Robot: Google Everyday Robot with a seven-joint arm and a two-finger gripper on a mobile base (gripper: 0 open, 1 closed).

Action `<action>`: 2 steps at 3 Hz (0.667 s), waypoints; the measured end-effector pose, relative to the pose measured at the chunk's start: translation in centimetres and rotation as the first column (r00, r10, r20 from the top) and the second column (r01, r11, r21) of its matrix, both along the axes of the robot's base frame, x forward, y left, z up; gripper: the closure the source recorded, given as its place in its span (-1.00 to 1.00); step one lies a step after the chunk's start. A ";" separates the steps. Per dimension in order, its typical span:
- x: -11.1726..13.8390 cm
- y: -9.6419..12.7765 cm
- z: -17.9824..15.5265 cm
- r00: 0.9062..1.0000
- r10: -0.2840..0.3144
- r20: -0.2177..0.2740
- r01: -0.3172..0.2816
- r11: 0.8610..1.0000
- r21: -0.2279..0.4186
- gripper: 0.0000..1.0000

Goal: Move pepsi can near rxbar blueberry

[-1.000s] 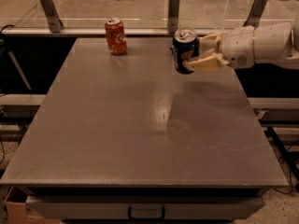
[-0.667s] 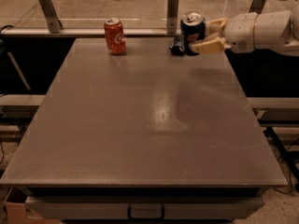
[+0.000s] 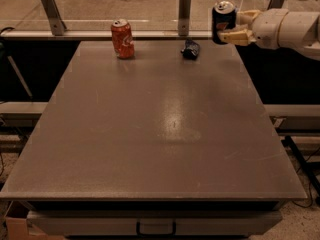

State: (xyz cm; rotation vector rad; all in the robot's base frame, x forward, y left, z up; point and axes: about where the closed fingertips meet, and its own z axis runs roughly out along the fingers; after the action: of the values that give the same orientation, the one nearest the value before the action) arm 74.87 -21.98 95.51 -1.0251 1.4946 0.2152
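The pepsi can point(image 3: 223, 22) is dark blue with a silver top and is held upright in the air above the table's far right corner. My gripper point(image 3: 235, 28) reaches in from the right on a white arm and is shut on the can. The rxbar blueberry point(image 3: 190, 48), a small dark crinkled wrapper, lies flat on the table near the far edge, just left of and below the can.
An orange-red soda can point(image 3: 123, 39) stands upright at the far left of the grey table point(image 3: 160, 134). Metal posts point(image 3: 184, 11) and a rail run behind the far edge. Dark gaps lie beside the table on both sides.
My gripper has carried the pepsi can up and to the right, away from the table's surface. The rxbar, earlier hidden behind the can and gripper, now shows.
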 end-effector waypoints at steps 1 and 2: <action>0.7 -1.3 -1.9 0.998 -0.056 -0.028 0.057 0.998 0.022 1.00; 1.4 -1.4 -4.1 0.995 -0.074 -0.071 0.077 0.996 0.033 1.00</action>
State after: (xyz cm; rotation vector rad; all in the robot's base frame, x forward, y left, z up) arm 76.26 -23.35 91.45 -0.9385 1.5840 0.2250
